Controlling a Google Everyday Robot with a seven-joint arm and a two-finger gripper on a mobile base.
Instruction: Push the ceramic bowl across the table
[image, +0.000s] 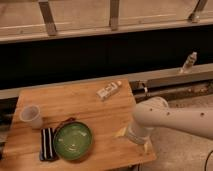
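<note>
1. Gripper (131, 135), at the end of the white arm, hung over the right front part of the counter (90, 109), well apart from the bowl and to its right. It was open.
2. The green bowl (73, 141) sat upright near the front edge of the counter, left of the middle, and nothing touched it from the arm's side.
3. A dark striped thing (47, 144) lay just beside the bowl's left rim, and a pale cup (31, 116) stood farther back on the left. A push straight to the left would likely have shoved both along.
4. The bare wood lay behind and to the right of the bowl, so the best line probably ran from the front edge toward the back.
5. Contact should have been low on the outer wall and in line with the bowl's middle. A glossy round dish would tend to spin off a glancing touch.
6. A small white carton (109, 91) near the back edge marked where the push should have stopped short.
7. Slow, steady travel seemed wise, given how close the bowl was to the front edge.
</note>
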